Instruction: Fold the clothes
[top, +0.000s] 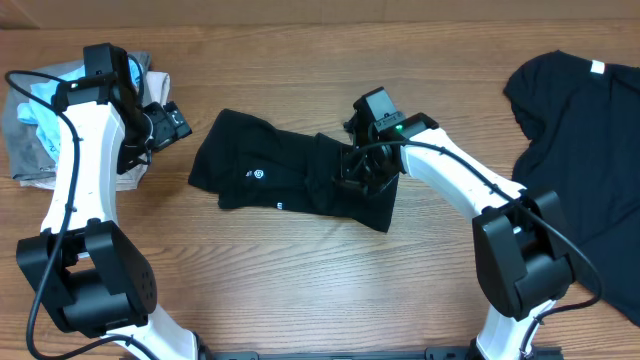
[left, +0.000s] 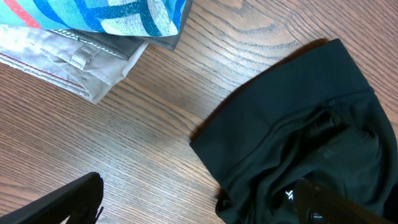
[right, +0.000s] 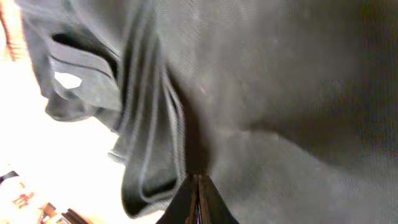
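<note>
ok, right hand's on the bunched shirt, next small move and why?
Likely open the right hand and move it left, further onto the shirt's middle: it is shut on the shirt's right end, and the shirt lies bunched, not flat. The left hand is open, beside the left edge.

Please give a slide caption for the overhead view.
Right gripper pinches a folded black T-shirt mid-table; left gripper open beside a light clothes pile; second black T-shirt at far right.
</note>
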